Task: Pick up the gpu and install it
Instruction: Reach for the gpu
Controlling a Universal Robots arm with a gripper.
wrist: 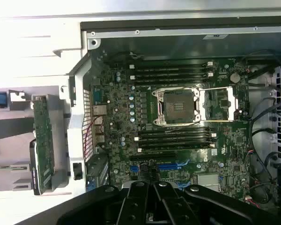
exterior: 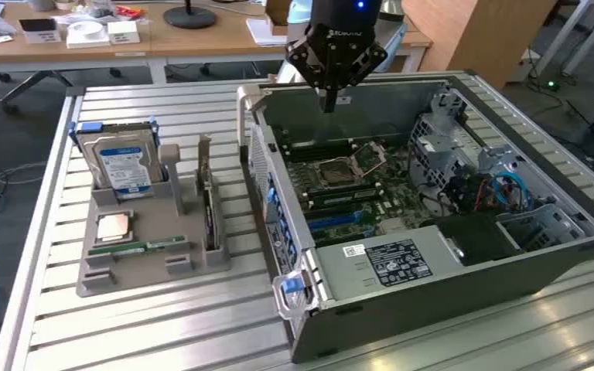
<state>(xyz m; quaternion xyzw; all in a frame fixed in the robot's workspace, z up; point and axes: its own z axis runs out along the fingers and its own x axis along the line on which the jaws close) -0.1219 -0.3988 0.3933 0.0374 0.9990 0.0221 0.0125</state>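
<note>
The gpu [exterior: 207,197] is a thin dark card that stands on edge in the grey parts holder [exterior: 106,280], in the slot nearest the computer case. In the wrist view the gpu [wrist: 42,140] shows as a green board beside the case's rear panel. My gripper [exterior: 328,105] hangs over the far end of the open case [exterior: 431,297], well apart from the gpu, with its fingers shut and nothing between them. In the wrist view the gripper [wrist: 153,187] points down at the motherboard [wrist: 178,136] near the blue expansion slots [wrist: 168,166].
The holder also carries a blue-labelled hard drive [exterior: 121,164], a processor [exterior: 114,226] and a RAM stick [exterior: 137,248]. Inside the case are an open processor socket [wrist: 178,105], drive cages and cables [exterior: 493,189]. Desks stand behind the slatted table [exterior: 152,332].
</note>
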